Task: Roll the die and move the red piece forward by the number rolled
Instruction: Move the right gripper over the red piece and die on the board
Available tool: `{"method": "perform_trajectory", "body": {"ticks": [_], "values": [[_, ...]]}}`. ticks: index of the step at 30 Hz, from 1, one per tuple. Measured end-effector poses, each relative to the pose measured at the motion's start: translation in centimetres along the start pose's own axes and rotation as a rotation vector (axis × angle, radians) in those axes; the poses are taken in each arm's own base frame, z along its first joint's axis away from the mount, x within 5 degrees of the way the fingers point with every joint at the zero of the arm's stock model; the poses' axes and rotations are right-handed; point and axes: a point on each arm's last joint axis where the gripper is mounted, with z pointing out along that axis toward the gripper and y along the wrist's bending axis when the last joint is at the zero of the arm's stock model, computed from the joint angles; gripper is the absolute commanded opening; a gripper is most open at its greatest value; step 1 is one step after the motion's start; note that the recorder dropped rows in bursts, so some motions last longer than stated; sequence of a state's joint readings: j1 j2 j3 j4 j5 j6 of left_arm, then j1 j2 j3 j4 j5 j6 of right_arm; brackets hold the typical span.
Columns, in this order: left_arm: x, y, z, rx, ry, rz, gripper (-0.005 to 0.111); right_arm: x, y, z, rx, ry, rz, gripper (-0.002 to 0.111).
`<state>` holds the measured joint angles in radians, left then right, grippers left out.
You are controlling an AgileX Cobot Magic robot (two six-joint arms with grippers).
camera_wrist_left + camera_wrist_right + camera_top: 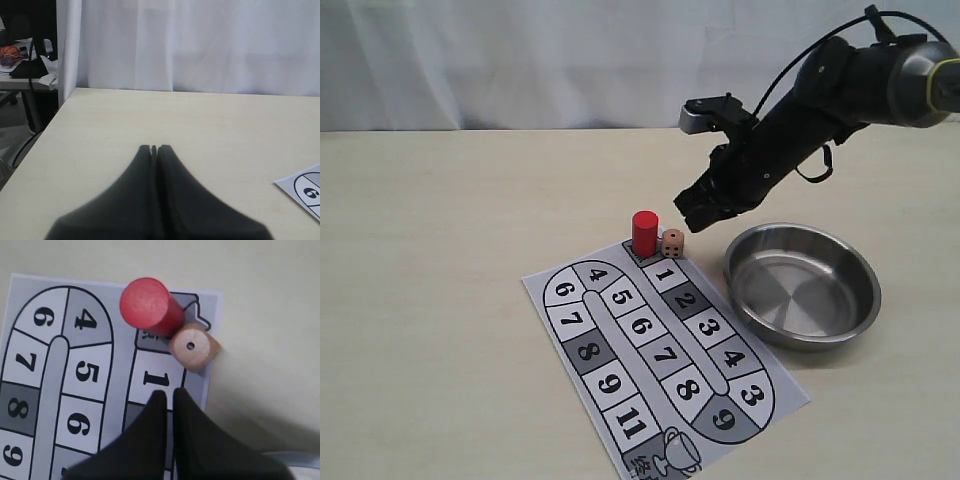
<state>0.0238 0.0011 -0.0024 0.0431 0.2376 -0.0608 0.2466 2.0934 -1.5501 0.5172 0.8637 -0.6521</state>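
Exterior view, seen from the room. The right gripper [705, 205] hangs above the table [440, 260], its fingers drawn almost together with only a slit between them, holding nothing. The die [672, 243] lies at about 7 o'clock from it, lower down, at the head of the board [582, 352]. The red piece [644, 232] stands just beside the die at its 9 o'clock; whether they touch cannot be told. The steel bowl [803, 285] sits at the die's 4 o'clock.

The piece is upright, its long axis vertical. The die, a cube, has no long axis and shows a single pip on top. Square 1 [665, 272] lies at the die's 6 o'clock.

The left gripper [154, 147] is pressed together over bare table, well apart. The right arm is judged the nearer.
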Motion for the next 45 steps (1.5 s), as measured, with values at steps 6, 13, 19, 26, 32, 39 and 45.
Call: {"method": "perform_trajectory", "body": {"ticks": [6,13,19,26,32,39,45], "values": [[0.0,0.0,0.0,0.0,0.0,0.0,0.0,0.6,-0.5,1.5,-0.005,0.039,0.018,0.004],[0.0,0.0,0.0,0.0,0.0,0.0,0.0,0.7,-1.1,2.4,0.017,0.029,0.017,0.004],[0.0,0.0,0.0,0.0,0.0,0.0,0.0,1.4,-1.7,4.2,0.017,0.067,0.025,0.004],[0.0,0.0,0.0,0.0,0.0,0.0,0.0,1.5,-1.9,4.6,0.024,0.07,0.024,0.004],[0.0,0.0,0.0,0.0,0.0,0.0,0.0,1.5,-1.9,4.6,0.027,0.067,0.024,0.004],[0.0,0.0,0.0,0.0,0.0,0.0,0.0,1.4,-2.0,4.4,0.041,0.056,0.0,0.004],[0.0,0.0,0.0,0.0,0.0,0.0,0.0,0.1,-1.3,1.6,0.076,-0.026,-0.024,0.004]]}}
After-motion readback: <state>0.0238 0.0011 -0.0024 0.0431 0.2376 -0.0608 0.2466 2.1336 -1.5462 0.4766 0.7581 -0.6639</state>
